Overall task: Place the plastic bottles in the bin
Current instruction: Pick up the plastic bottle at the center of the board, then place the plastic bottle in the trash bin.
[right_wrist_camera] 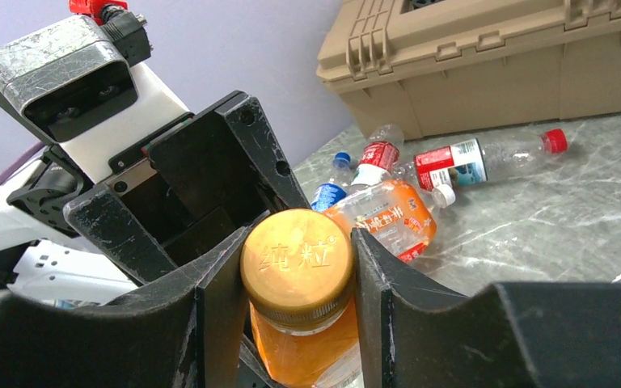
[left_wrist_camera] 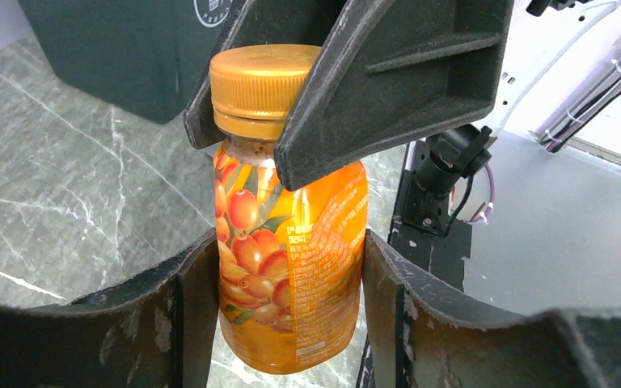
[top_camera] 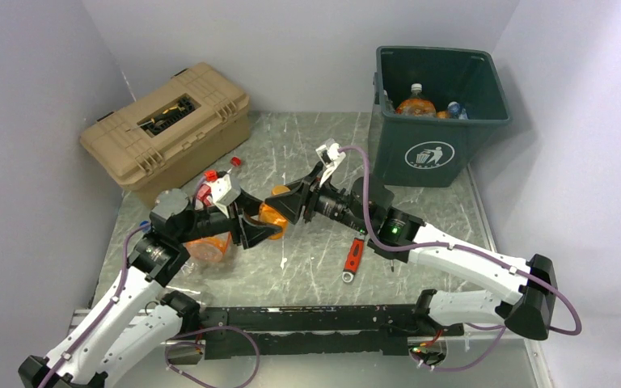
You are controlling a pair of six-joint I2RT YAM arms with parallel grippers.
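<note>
Though glossy-labelled, ridge-capped orange bottle (left_wrist_camera: 291, 267)

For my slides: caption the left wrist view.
Left gripper holds the orange bottle by its body; right gripper clamps its cap; bin behind.

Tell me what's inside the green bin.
In the bin: an orange bottle and a blue-labelled bottle beside it. The bin's walls hide whatever lies deeper.
</note>
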